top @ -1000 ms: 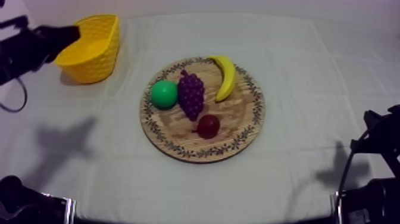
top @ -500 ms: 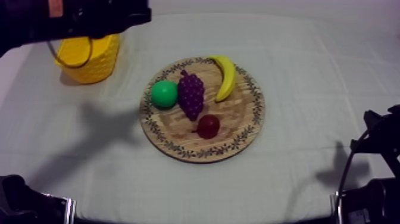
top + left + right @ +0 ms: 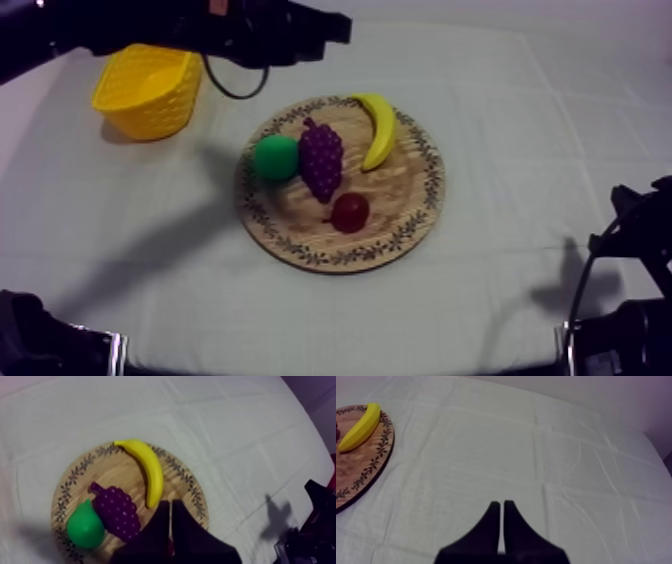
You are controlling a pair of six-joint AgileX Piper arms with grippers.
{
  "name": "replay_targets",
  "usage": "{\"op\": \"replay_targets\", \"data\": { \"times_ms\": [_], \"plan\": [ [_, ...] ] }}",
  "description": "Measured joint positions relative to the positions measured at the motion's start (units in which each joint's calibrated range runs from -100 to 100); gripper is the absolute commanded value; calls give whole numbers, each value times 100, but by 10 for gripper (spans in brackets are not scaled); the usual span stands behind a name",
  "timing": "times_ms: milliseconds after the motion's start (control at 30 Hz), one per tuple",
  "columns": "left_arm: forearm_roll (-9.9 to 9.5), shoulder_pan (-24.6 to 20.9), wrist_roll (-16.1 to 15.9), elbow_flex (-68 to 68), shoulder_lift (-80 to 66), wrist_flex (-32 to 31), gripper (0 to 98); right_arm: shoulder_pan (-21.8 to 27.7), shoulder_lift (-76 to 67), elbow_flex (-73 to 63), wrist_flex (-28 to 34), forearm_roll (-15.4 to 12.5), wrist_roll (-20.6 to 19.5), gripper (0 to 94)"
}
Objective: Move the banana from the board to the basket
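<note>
Banana (image 3: pixel 378 128): 1, yellow, lying on the far right part of the wooden board (image 3: pixel 405 205), curved along its patterned rim, untouched. Same board: 1 bunch of grapes (image 3: pixel 322 160) at centre, just left of the banana; 1 green pear (image 3: pixel 275 157) beside the grapes' left; 1 small red fruit (image 3: pixel 350 212) nearer. Yellow basket (image 3: pixel 150 90): far left, well apart from the board. Left gripper (image 3: pixel 170 504): fingers pressed together, empty, above the board. Right gripper (image 3: pixel 501 504): fingers together, empty, over bare cloth (image 3: pixel 486 451) right of the board.

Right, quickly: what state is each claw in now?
Left claw: closed, holding nothing.
Right claw: closed, holding nothing.
</note>
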Motion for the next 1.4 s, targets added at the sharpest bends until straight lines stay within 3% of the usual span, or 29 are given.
{"op": "replay_targets", "data": {
  "times_ms": [200,433,567,933,1133,1400],
  "plan": [
    [74,4,-6,-162,391,0,122,4,0,0,0,0,3,4],
    [111,0,-39,-122,587,-248,494,4,0,0,0,0,3,4],
    [100,8,0,-100,618,-315,591,4,0,0,0,0,3,4],
    [136,25,33,-110,884,-416,538,0,0,0,0,0,3,4],
    [342,11,-72,-394,1317,-365,531,0,0,0,0,0,3,4],
    [641,-79,-347,-1395,2289,365,527,4,0,0,0,0,3,4]
  ]
}}
